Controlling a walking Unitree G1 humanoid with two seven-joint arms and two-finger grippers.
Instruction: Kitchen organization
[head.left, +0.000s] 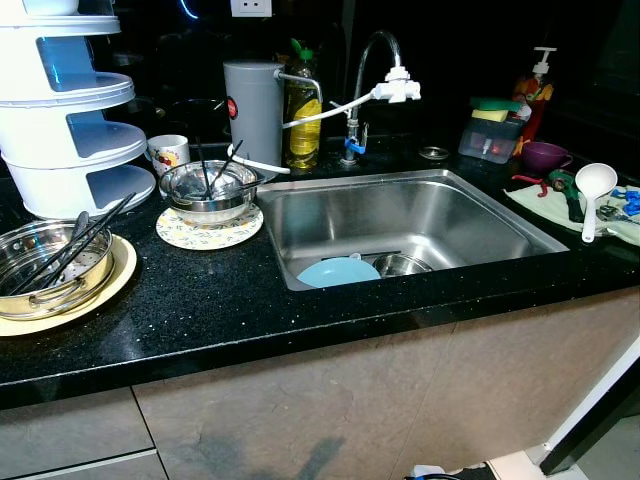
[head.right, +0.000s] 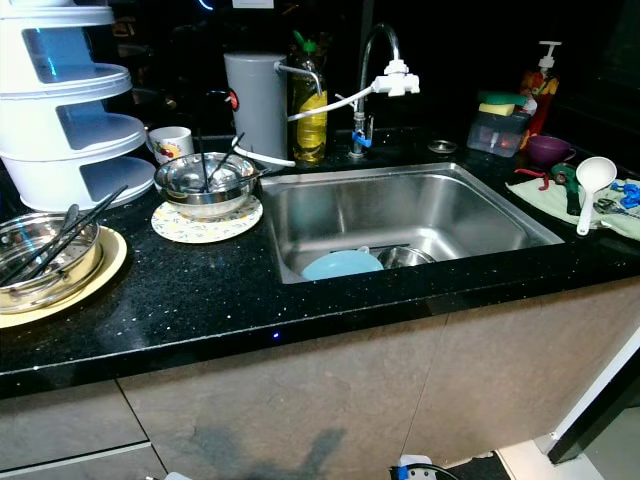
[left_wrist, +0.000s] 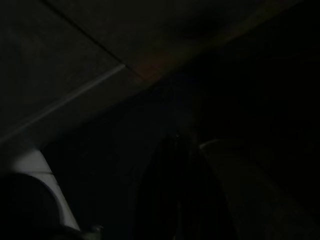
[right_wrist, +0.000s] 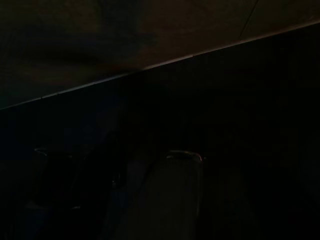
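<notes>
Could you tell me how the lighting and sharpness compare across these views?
Both eye views are sharp and evenly lit, with glare on the sink wall and steel bowl; both wrist views are nearly black, showing just faint pale edges.

A shiny black counter (head.left: 230, 310) with tiny sparkles sits on grey-brown cupboards (head.left: 330, 410). The wall behind is dark. A white socket (head.left: 250, 7) is up there.

A light blue round plastic plate (head.left: 338, 271) lies in the stainless steel sink basin (head.left: 420, 205), touching a small steel bowl (head.left: 402, 264). A shiny steel bowl holding black chopsticks (head.left: 208, 187) sits upright on a floral round mat (head.left: 208, 230). A white plastic ladle (head.left: 592, 195) lies on a pale cloth (head.left: 545, 203).
</notes>
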